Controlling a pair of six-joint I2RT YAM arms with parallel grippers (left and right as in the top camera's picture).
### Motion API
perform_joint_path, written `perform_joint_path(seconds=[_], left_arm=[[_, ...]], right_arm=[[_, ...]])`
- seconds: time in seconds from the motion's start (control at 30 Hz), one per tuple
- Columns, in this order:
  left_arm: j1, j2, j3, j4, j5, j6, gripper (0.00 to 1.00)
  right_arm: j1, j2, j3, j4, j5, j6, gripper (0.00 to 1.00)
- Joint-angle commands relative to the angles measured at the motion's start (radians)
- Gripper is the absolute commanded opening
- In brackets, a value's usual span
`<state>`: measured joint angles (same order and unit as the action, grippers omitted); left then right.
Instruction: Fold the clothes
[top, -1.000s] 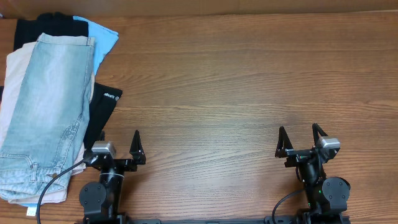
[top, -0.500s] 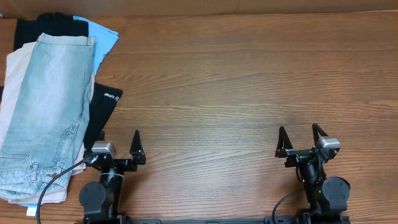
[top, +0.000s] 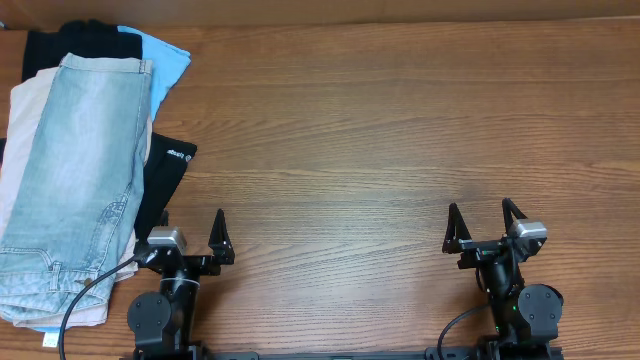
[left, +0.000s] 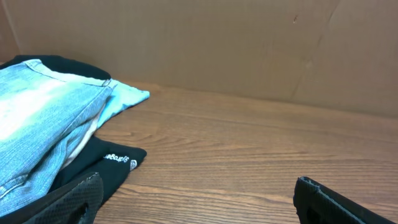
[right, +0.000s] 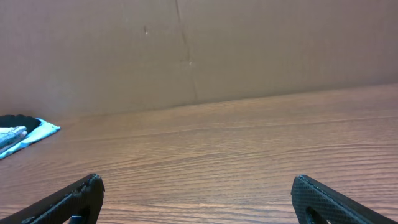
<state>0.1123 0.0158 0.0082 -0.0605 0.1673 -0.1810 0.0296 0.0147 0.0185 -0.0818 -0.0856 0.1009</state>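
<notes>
We start at the left gripper: its jaws stand spread to their full width with nothing between them, parked well above the near edge of the table. The right gripper sits the same way, wide apart and empty, well off to the other side.

From the left gripper, the denim shorts lie just to the left and stretch away toward the far edge. They rest on top of a pile at the table's left end. Their long axis runs near to far, leaning slightly so that the far end sits further right. The hemmed leg end looks to be the far one, and the pocketed, waist end the near one, close beside the left arm's base. We judge the left arm far better placed for a first grasp. The right would have to cross the whole width of the table.

Under the shorts lie beige trousers, a black garment with a small white logo and a light blue garment peeking out at the far end. Any pinch should take the denim alone.

The table is brown wood grain, bare from the pile rightward, which leaves room to spread the shorts. A plain cardboard wall closes the far side.
</notes>
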Motion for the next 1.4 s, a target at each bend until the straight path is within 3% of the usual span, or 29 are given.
perform_joint_path(seconds=[0.0,0.77,1.17,1.37], left_arm=[[0.005,-0.011,-0.003,-0.003,-0.011,0.001,1.0],[0.005,-0.011,-0.003,-0.002,-0.021,0.001,1.0],[0.005,-0.011,-0.003,0.01,-0.004,0.0,1.0],[0.005,-0.011,-0.003,0.095,0.094,0.001,1.0]], right_arm=[[0.005,-0.012,-0.011,0.005,0.006,0.005,1.0],[0.005,-0.012,-0.011,0.01,0.02,0.005,1.0],[0.005,-0.012,-0.01,0.177,0.001,0.005,1.0],[0.005,-0.012,-0.01,0.295,-0.064,0.005,1.0]])
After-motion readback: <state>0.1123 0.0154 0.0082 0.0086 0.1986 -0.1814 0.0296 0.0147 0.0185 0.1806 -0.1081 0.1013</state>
